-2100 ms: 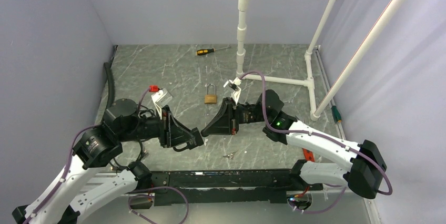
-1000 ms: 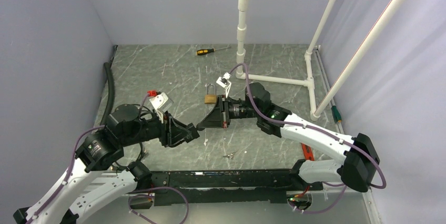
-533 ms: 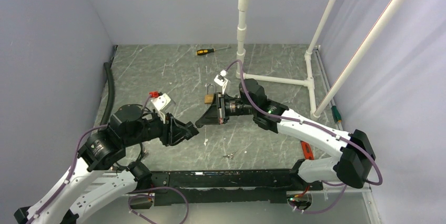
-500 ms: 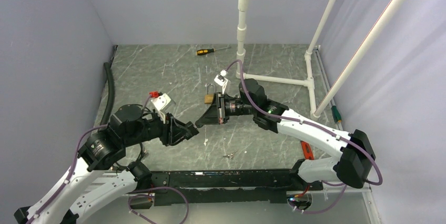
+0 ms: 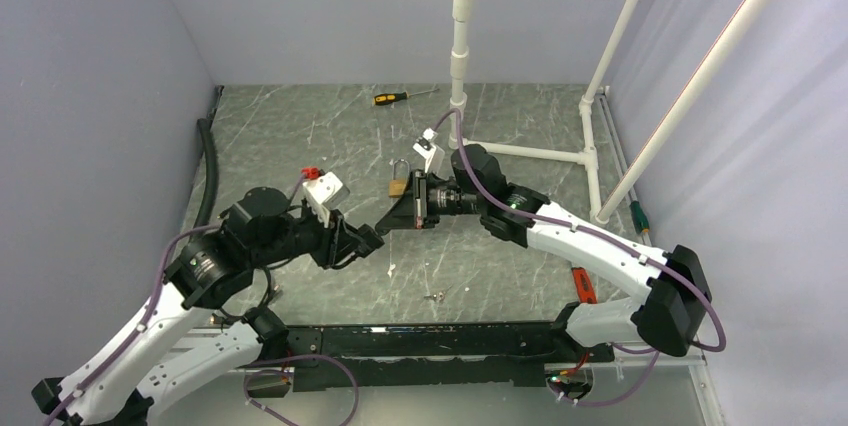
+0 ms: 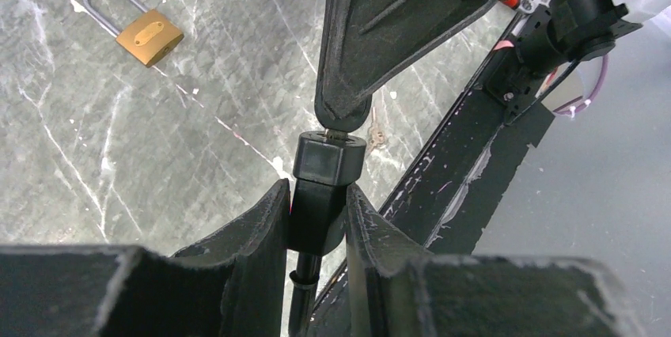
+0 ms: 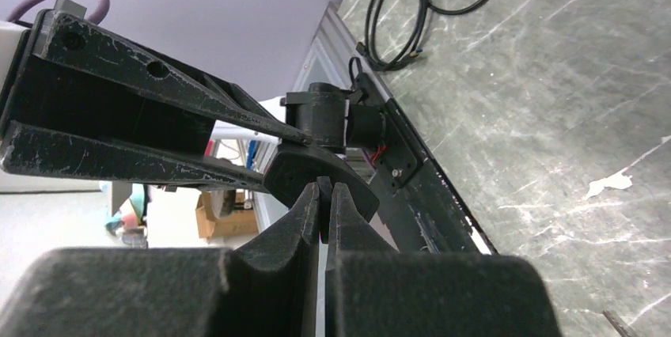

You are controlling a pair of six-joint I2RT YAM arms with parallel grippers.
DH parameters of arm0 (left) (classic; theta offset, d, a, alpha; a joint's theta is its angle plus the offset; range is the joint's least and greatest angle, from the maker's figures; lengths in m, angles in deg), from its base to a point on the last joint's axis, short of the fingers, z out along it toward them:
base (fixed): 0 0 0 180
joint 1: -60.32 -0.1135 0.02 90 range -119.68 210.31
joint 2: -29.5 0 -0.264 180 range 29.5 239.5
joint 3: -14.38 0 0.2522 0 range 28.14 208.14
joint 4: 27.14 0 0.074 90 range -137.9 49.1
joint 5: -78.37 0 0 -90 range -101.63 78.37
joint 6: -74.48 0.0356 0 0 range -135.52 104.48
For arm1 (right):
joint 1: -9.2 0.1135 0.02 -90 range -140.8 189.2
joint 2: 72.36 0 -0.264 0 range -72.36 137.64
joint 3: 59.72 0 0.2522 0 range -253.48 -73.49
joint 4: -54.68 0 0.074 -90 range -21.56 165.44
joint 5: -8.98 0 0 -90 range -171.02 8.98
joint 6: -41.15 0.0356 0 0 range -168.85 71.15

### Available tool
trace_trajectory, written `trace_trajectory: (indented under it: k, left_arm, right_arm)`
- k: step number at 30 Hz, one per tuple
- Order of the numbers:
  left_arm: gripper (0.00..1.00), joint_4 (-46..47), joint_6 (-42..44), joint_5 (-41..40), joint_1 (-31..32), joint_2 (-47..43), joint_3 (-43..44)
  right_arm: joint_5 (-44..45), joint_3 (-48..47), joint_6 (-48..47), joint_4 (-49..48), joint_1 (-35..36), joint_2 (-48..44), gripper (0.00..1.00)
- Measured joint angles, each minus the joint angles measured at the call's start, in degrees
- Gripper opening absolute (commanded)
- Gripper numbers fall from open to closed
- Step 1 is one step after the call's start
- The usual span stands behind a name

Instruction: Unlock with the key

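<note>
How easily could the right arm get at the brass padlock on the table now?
Probably not at once. The padlock lies uncovered close by, but the right gripper is shut on what looks like the key, at the black lock that the left gripper holds.

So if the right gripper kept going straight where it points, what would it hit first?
The black cylindrical piece clamped in the left gripper. The right gripper has its tip practically against it, though the exact gap is hard to judge.
</note>
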State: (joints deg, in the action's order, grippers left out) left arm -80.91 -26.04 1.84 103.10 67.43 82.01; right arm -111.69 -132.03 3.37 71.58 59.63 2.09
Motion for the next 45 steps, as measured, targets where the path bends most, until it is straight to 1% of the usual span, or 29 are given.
trace_trajectory:
  k: [6, 7, 13, 14, 16, 18, 22, 25, 31, 35, 40, 44, 45]
  left_arm:
    - [0.0, -0.11, 2.19, -0.9, -0.02, 4.96, 2.29]
    - [0.0, -0.02, 2.58, -0.94, -0.07, 5.88, 2.8]
    - [0.0, 2.21, 4.68, -1.07, -0.11, 10.43, 4.48]
    - [0.0, 2.34, 4.94, -0.9, -0.11, 11.02, 4.79]
    - [0.0, 2.69, 5.38, -0.61, -0.11, 12.11, 5.33]
    - [0.0, 2.93, 5.42, -0.48, -0.11, 12.31, 5.4]
    - [0.0, 2.93, 5.35, -0.5, -0.17, 11.63, 5.33]
    - [0.0, 4.57, 4.92, -0.39, -0.17, 9.16, 3.98]
    - [0.0, 6.69, 3.26, 0.2, -0.17, 4.39, 2.03]
    - [0.0, 6.73, 2.78, 0.46, -0.17, 4.07, 1.95]
    - [0.0, 6.64, 2.71, 0.66, -0.57, 4.74, 1.77]
    - [0.0, 6.34, 2.71, 0.68, -0.85, 5.6, 1.75]
    - [0.03, 6.32, 2.71, 0.68, -0.87, 6.1, 1.75]
  right_arm:
    - [-0.22, -0.02, -0.42, 0.22, -2.36, 0.42, 0.0]
    - [-0.48, -0.02, -0.61, 0.13, -2.89, 0.48, 0.03]
    - [-1.79, -0.02, -2.86, -0.59, -6.14, 0.57, 0.3]
    - [-1.77, -0.02, -3.28, -0.66, -6.4, 0.55, 0.38]
    - [-1.77, -0.02, -4.7, -0.79, -6.88, 0.39, 0.56]
    - [-1.99, 0.04, -6.05, -0.94, -7.02, -0.2, 0.69]
    - [-2.45, 0.37, -10.03, -1.29, -7.08, -3.23, 0.85]
    - [-2.64, 1.27, -12.57, -2.29, -7.19, -5.73, 0.92]
    - [-2.86, 4.68, -17.25, -5.9, -7.34, -7.93, 0.96]
    - [-2.86, 8.79, -19.78, -8.98, -7.39, -8.57, 0.96]
    - [-2.47, 11.61, -22.82, -10.99, -7.41, -10.12, 0.96]
    - [3.82, 11.61, -24.09, -9.42, -7.41, -10.95, 0.95]
    - [7.28, 11.45, -24.02, -7.72, -7.39, -10.97, 0.95]
